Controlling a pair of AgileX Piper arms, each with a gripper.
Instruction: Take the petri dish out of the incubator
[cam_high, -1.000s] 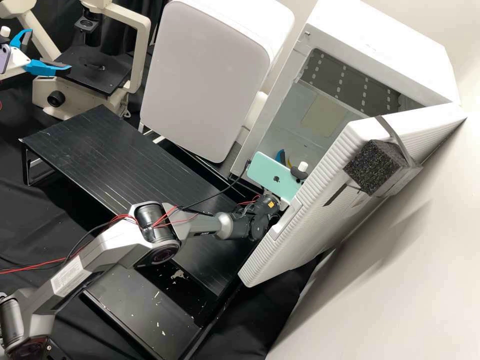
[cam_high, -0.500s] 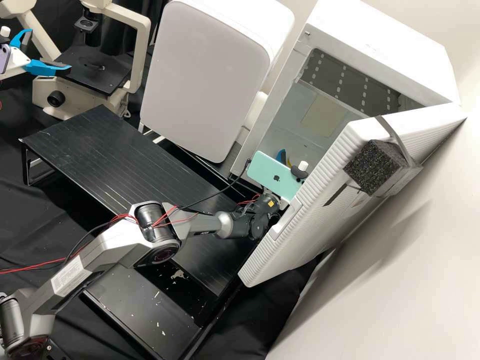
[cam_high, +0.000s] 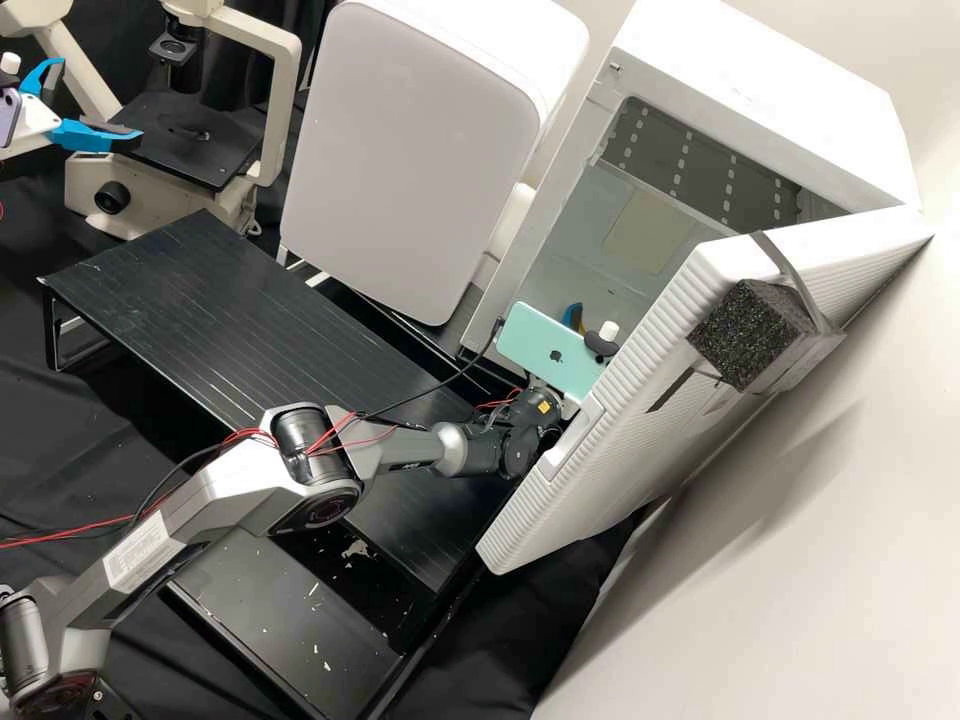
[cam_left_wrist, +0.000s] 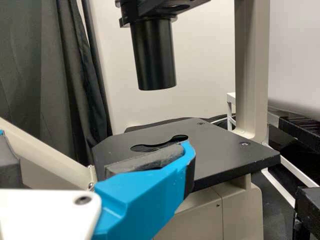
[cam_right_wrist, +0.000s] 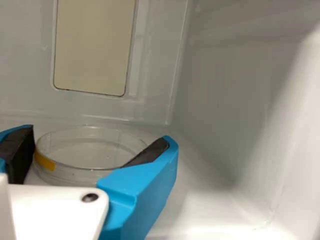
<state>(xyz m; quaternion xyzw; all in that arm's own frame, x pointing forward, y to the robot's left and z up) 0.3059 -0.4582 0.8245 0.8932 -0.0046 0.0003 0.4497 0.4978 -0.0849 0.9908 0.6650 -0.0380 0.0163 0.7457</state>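
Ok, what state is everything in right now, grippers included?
Incubator door: swung open.
Petri dish: flat on the floor of the incubator; lid on or off, can't tell.
Right gripper: open, fingers either side of the dish; contact unclear.
Left gripper: open, by the microscope.
Microscope: upright.
Phone: mounted on the right arm, back showing.

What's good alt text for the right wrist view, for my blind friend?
A clear, round petri dish with a yellow mark on its side sits inside the white incubator, between the open blue fingers of the right gripper.
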